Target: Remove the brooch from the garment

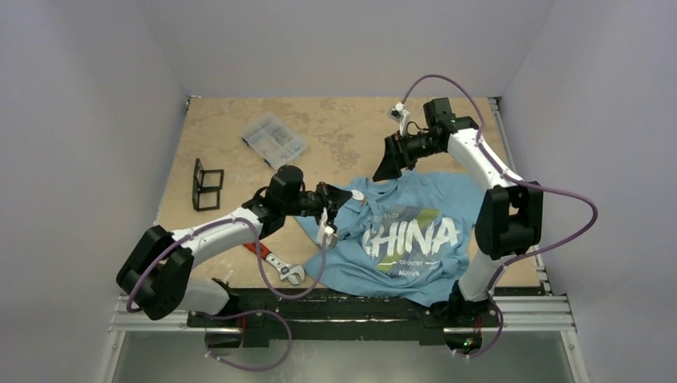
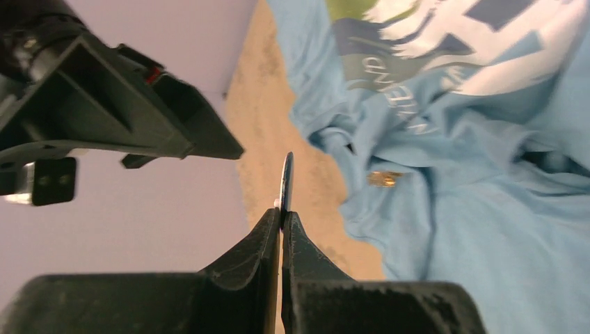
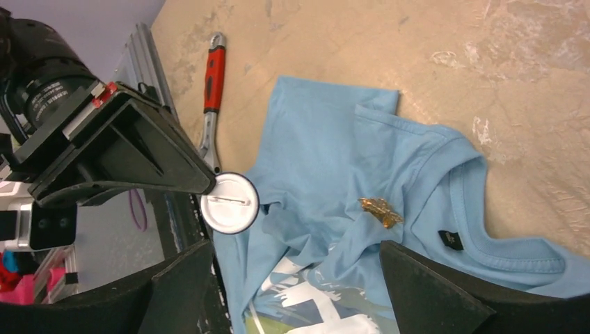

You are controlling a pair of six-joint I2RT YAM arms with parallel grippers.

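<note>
The garment (image 1: pixel 399 239) is a light blue T-shirt with white "CHINA" lettering, lying crumpled on the table's near right. My left gripper (image 2: pixel 282 212) is shut on a round brooch (image 2: pixel 286 179), which I see edge-on. In the right wrist view the round brooch (image 3: pixel 229 202) shows a white back with a pin bar and hangs just off the shirt's (image 3: pixel 313 153) edge. In the top view it (image 1: pixel 357 195) sits at the left gripper's (image 1: pixel 345 195) tip. A small gold ornament (image 3: pixel 380 211) is on the cloth near the collar. My right gripper (image 3: pixel 296 261) is open and empty above the collar.
A red-handled wrench (image 1: pixel 271 259) lies left of the shirt near the front rail and also shows in the right wrist view (image 3: pixel 213 76). A clear plastic parts box (image 1: pixel 275 140) and a black frame (image 1: pixel 206 185) stand at the far left.
</note>
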